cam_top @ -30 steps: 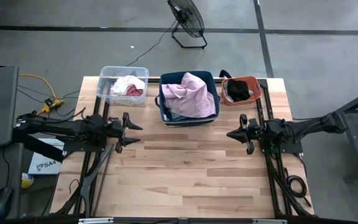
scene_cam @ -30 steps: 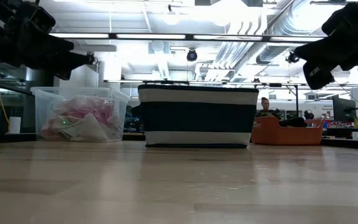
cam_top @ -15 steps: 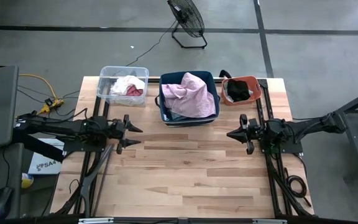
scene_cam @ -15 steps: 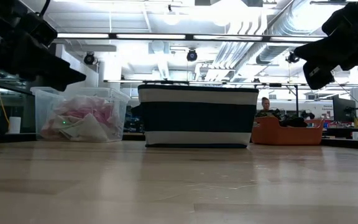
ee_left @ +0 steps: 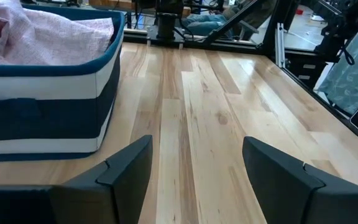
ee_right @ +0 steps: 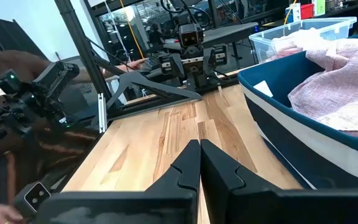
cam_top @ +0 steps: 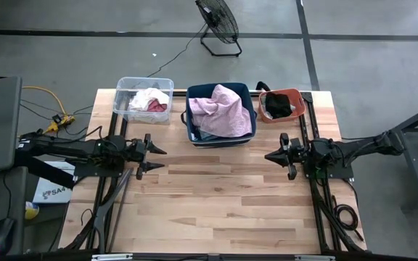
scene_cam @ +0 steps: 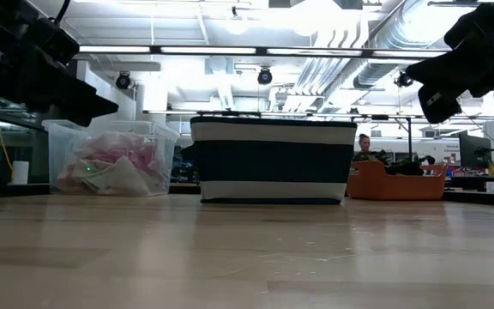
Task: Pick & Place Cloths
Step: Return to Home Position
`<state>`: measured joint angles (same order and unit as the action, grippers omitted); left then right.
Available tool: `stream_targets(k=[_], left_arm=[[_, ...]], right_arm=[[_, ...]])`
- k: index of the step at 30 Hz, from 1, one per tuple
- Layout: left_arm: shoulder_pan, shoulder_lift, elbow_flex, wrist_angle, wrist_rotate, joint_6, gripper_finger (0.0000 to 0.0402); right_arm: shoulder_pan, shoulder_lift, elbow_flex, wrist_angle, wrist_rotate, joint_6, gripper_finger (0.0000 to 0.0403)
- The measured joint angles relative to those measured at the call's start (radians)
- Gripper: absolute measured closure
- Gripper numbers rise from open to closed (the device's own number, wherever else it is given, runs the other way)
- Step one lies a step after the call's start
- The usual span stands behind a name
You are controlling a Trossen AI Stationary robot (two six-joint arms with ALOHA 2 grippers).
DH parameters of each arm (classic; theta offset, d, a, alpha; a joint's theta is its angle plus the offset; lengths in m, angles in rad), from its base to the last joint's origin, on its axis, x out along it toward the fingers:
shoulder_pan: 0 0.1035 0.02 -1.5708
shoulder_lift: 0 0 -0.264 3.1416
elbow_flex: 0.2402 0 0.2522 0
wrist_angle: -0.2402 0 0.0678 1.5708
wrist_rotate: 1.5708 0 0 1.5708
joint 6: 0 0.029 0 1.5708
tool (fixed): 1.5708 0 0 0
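The cloths [cam_top: 223,112] lie in the clear bin [cam_top: 122,94] at twelve o'clock from the partly open left gripper [cam_top: 160,158], in the orange bin [cam_top: 297,101] at twelve o'clock from the right gripper [cam_top: 268,156], which is pinched shut on nothing, and in the navy bin [cam_top: 202,88] between them.

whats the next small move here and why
Probably just shut the left gripper, whose fingers stand apart, to match the shut right gripper. Both arms sit drawn back at the sides of the table, and the cloths in view all lie in the bins, so nothing seems left to pick.
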<state>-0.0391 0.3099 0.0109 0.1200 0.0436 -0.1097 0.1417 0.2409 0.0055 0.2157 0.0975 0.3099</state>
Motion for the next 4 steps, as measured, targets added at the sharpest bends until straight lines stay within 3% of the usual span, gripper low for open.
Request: stream_targets(k=[4], left_arm=[[0.000,0.000,0.000,0.000,0.000,0.000,0.0158]], right_arm=[[0.000,0.000,0.000,0.000,0.000,0.000,0.0400]])
